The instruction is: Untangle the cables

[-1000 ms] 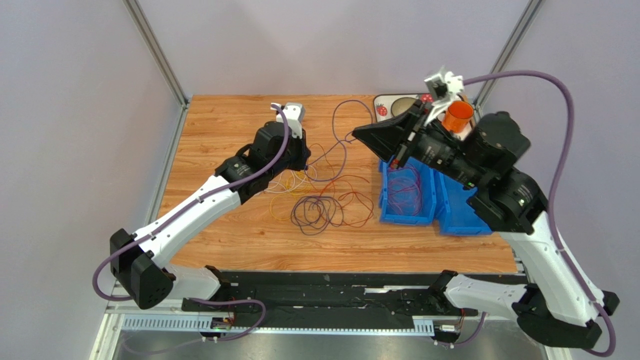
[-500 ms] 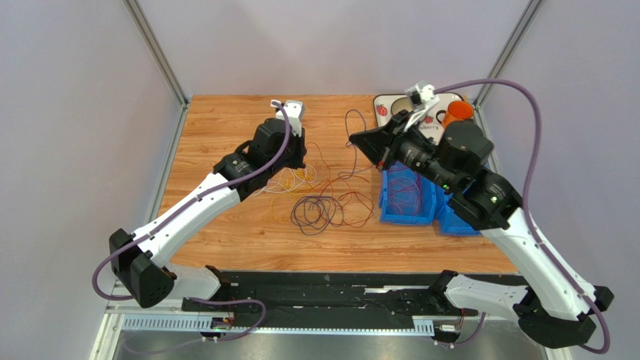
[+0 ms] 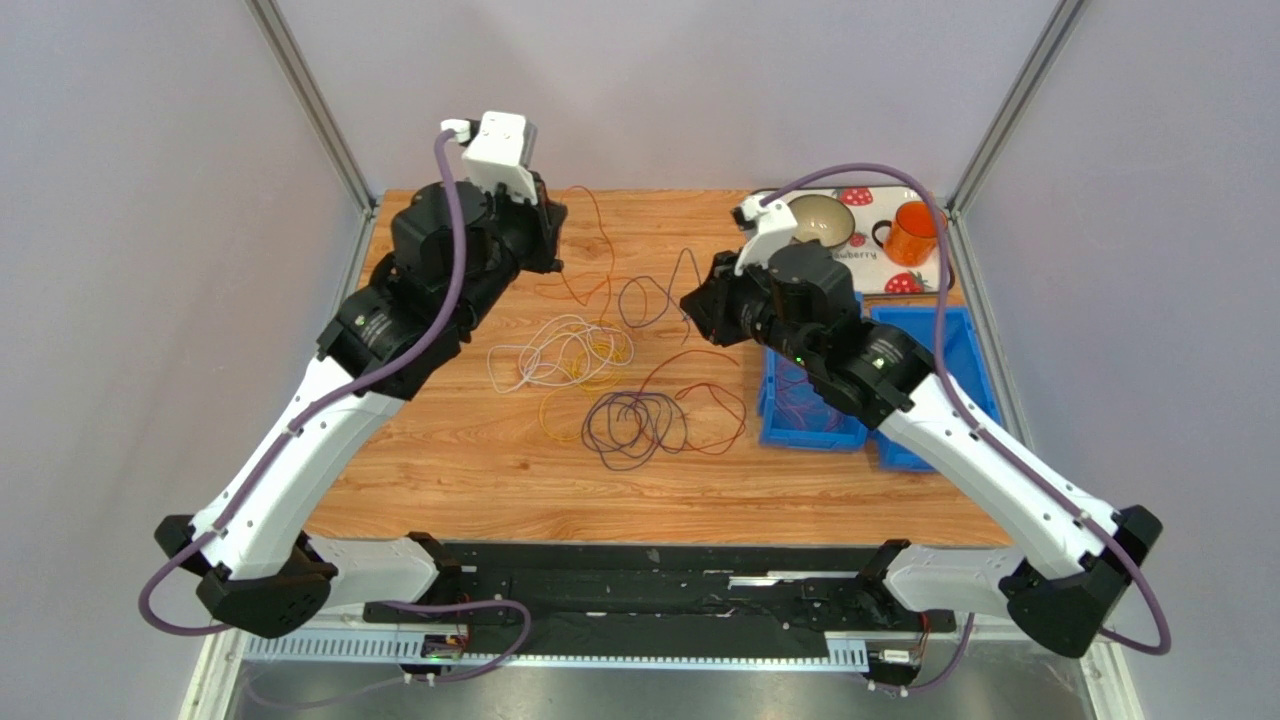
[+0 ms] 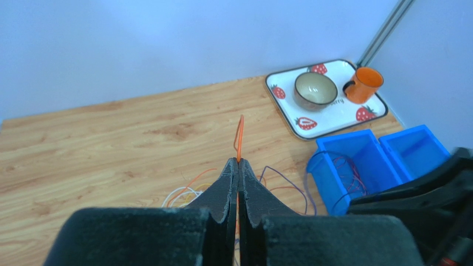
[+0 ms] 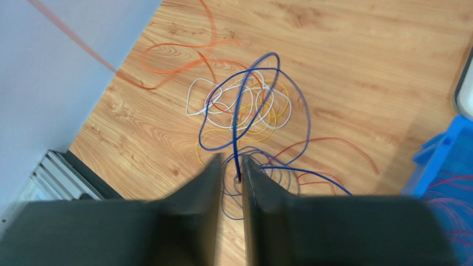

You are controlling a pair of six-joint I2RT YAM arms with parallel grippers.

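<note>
Gripping tight, left end effector [image 4: 237, 162] holds orange cable [image 4: 239, 136], right end effector [image 5: 232, 162] releases blue cable [image 5: 238, 113]

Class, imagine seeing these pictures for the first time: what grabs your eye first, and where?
A tangle of coloured cables sprawls across the wooden table. The left hand pinches an orange cable raised at the far left; the right hand releases a purple cable near the blue bins.

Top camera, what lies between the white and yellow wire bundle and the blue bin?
A heap of dark purple and red wire loops lies there, clearest in the top view.
</note>
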